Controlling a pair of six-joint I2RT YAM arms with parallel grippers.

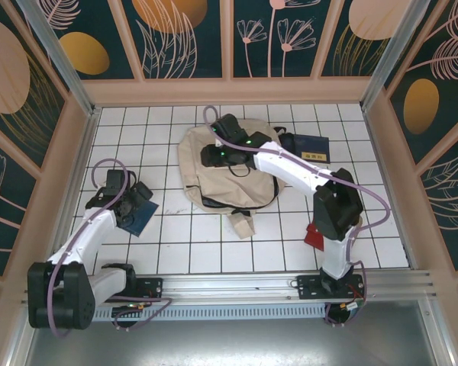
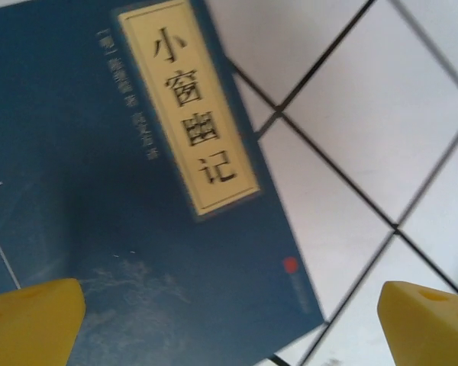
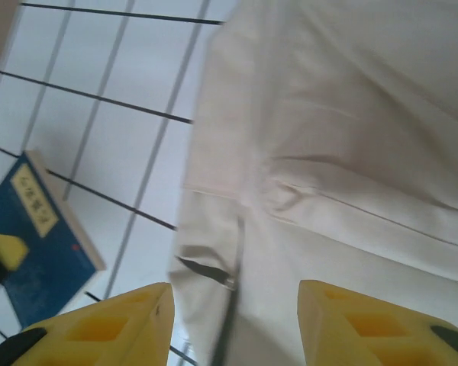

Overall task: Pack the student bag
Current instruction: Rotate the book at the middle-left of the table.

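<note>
The student bag is a large beige canvas backpack lying flat in the middle of the tiled table. My right gripper hovers over its upper left part. In the right wrist view its yellow fingers stand apart above the bag cloth, with a dark zipper line and its pull running between them; nothing is held. My left gripper is open over a navy blue book. In the left wrist view the book's cover with a cream title label lies under the wide-apart gripper.
A second navy book lies at the bag's right, partly under the right arm. A red item sits by the right arm's base. A beige loop sticks out of the bag's near edge. Wooden walls enclose the table.
</note>
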